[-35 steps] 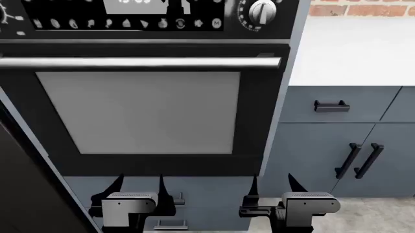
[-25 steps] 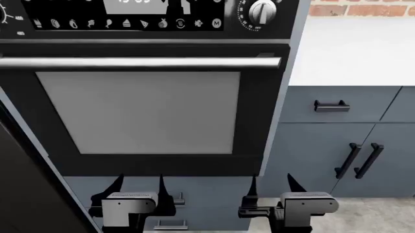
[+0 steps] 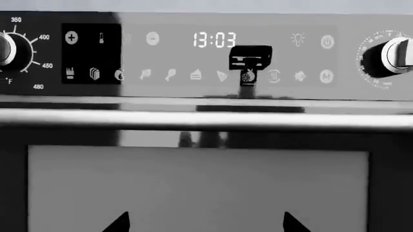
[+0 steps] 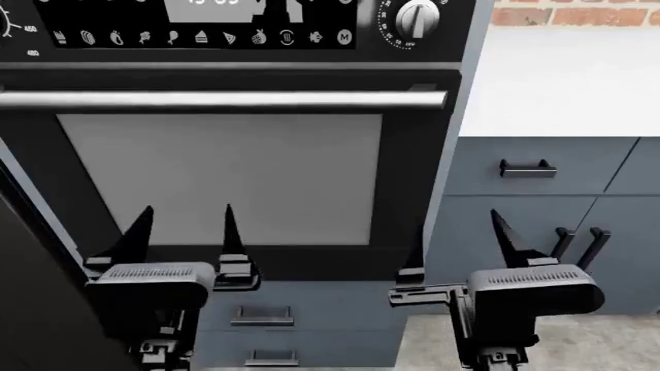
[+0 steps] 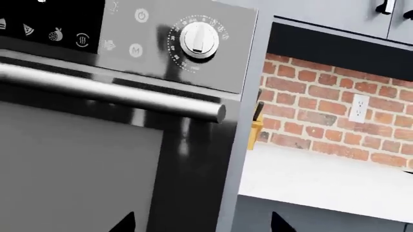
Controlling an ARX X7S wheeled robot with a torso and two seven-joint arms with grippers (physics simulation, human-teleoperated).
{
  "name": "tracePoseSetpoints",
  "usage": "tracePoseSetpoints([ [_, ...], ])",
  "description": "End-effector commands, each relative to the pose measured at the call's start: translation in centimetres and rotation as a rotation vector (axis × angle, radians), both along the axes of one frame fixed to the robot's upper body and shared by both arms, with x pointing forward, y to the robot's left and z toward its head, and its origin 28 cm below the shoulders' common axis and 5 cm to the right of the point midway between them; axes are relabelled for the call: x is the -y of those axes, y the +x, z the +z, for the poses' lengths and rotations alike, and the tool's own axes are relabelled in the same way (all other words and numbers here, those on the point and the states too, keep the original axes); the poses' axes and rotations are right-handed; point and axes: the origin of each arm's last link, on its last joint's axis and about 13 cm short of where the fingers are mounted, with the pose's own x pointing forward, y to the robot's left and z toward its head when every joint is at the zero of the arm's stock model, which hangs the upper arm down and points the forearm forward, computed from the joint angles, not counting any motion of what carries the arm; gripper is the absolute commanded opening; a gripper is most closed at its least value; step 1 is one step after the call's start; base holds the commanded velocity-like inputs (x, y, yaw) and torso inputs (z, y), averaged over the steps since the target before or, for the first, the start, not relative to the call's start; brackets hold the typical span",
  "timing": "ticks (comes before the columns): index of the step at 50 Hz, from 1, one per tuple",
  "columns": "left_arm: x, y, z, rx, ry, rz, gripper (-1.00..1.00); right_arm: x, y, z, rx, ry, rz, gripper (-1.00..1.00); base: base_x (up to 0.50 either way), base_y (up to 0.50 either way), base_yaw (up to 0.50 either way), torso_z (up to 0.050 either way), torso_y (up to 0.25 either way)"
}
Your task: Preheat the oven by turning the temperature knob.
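Left wrist view: temperature knob (image 3: 5,48) sits well apart from left hand (image 3: 205,223).

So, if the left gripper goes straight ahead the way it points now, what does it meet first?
Probably the oven door's glass window: the left gripper faces it, below the handle bar. The temperature knob sits higher and off to the side. Depth is unclear.

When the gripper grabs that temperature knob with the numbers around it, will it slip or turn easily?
The temperature knob looks smooth and metallic, so it may slip. It is small and round, offering little grip. Fixed to the oven panel, it should only rotate.
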Motion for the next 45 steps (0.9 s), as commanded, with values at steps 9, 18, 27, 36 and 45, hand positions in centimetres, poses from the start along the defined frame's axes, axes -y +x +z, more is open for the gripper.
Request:
tracePoseSetpoints([
  [9, 0.0, -1.5, 8.6, 0.298, -0.060, 0.007, 1.00, -0.4, -3.2, 8.4, 0.320, -0.032, 0.026, 1.00, 0.00, 0.00, 0.00, 0.000, 0.000],
  [18, -0.3, -1.4, 9.9, 0.340, -0.083, 0.019, 1.00, -0.6, -3.5, 9.7, 0.373, -0.038, 0.030, 1.00, 0.00, 0.00, 0.00, 0.000, 0.000],
  [27, -1.4, -2.4, 11.0, 0.409, -0.098, 0.030, 1.00, -0.4, -4.0, 9.6, 0.396, -0.033, 0.037, 1.00, 0.00, 0.00, 0.00, 0.000, 0.000],
  [36, -1.4, -2.6, 11.1, 0.420, -0.078, 0.025, 1.00, -0.5, -4.0, 9.7, 0.403, -0.039, 0.043, 1.00, 0.00, 0.00, 0.00, 0.000, 0.000],
  [45, -1.3, -2.8, 11.3, 0.418, -0.063, 0.017, 1.00, -0.4, -4.1, 9.7, 0.418, -0.027, 0.025, 1.00, 0.00, 0.26, 0.00, 0.000, 0.000],
])
